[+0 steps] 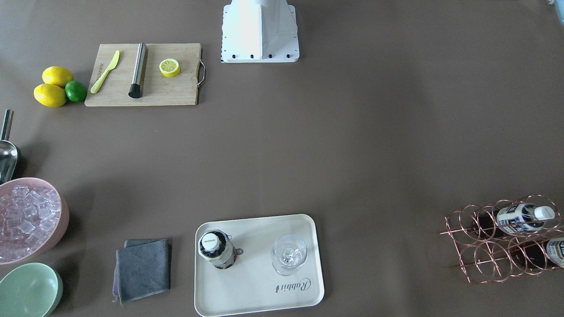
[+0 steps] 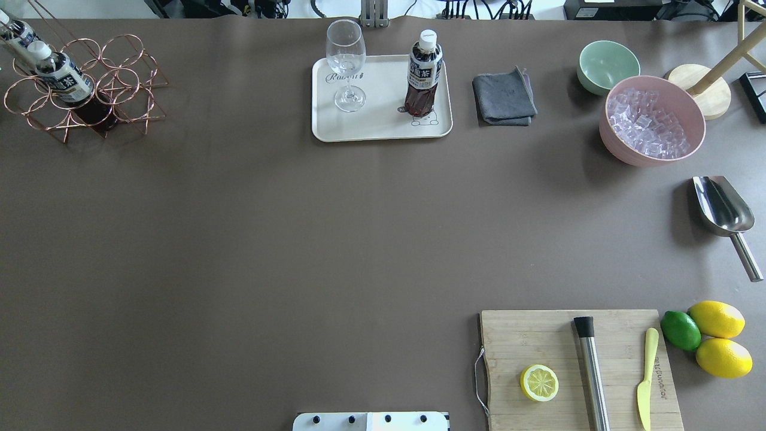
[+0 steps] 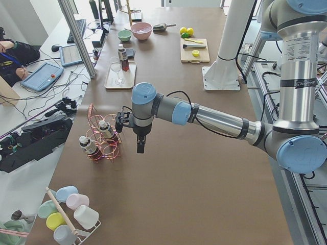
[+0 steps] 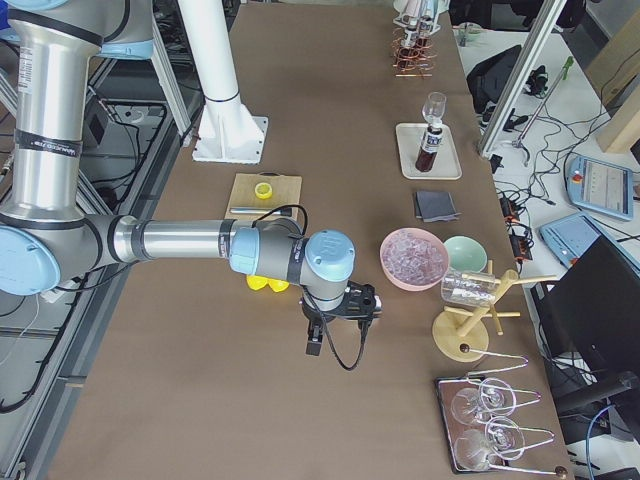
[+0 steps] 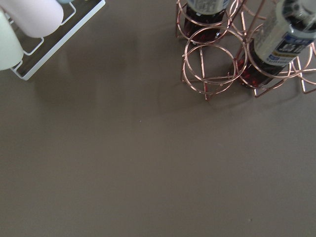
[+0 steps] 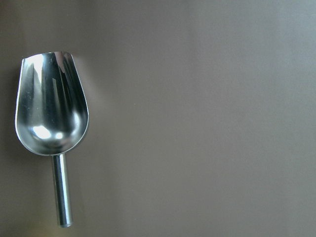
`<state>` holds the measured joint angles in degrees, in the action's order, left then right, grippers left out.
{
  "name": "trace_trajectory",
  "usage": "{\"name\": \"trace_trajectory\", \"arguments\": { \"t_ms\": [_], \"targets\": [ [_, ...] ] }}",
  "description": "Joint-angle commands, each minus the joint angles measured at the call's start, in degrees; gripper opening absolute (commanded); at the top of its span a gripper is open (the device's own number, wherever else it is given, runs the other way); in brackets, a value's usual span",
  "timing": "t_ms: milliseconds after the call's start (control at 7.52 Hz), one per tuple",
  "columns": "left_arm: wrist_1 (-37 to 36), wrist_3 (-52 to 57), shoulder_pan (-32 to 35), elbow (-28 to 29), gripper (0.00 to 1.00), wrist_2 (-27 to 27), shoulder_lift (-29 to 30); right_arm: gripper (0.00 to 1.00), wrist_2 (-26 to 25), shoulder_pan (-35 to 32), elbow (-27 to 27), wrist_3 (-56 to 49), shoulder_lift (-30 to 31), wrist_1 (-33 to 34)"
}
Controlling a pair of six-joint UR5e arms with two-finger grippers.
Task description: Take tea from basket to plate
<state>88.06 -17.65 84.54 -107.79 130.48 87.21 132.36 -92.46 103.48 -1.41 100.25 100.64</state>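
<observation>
One tea bottle (image 2: 423,75) stands upright on the cream plate (image 2: 383,129), beside a wine glass (image 2: 346,66). Two more tea bottles (image 2: 63,81) (image 2: 15,33) lean in the copper wire basket (image 2: 119,78) at the table's far left corner. In the exterior left view my left gripper (image 3: 140,145) hangs above the table just beside the basket (image 3: 104,145); whether it is open or shut I cannot tell. My right gripper (image 4: 313,340) hovers near the pink bowl and above the metal scoop (image 6: 52,108); its state I cannot tell either. Neither gripper's fingers show in the wrist views.
A grey cloth (image 2: 504,99), a mint bowl (image 2: 607,64) and a pink bowl of ice (image 2: 652,120) lie right of the plate. A cutting board (image 2: 574,371) carries half a lemon, a muddler and a knife; lemons and a lime (image 2: 681,330) lie beside it. Cups on a rack (image 5: 29,29) sit beyond the basket.
</observation>
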Motion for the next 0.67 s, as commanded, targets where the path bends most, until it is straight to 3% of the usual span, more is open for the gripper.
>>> {"name": "trace_trajectory", "arguments": {
  "t_ms": [0, 532],
  "targets": [
    [-1.67, 0.16, -1.30, 4.16, 0.98, 0.21, -0.19, 1.00, 0.01, 0.00, 0.05, 0.00, 0.03, 0.00],
    [-1.05, 5.24, -0.52, 8.98, 0.98, 4.86, -0.90, 1.00, -0.08, 0.09, -0.04, 0.00, -0.06, 0.00]
  ]
}}
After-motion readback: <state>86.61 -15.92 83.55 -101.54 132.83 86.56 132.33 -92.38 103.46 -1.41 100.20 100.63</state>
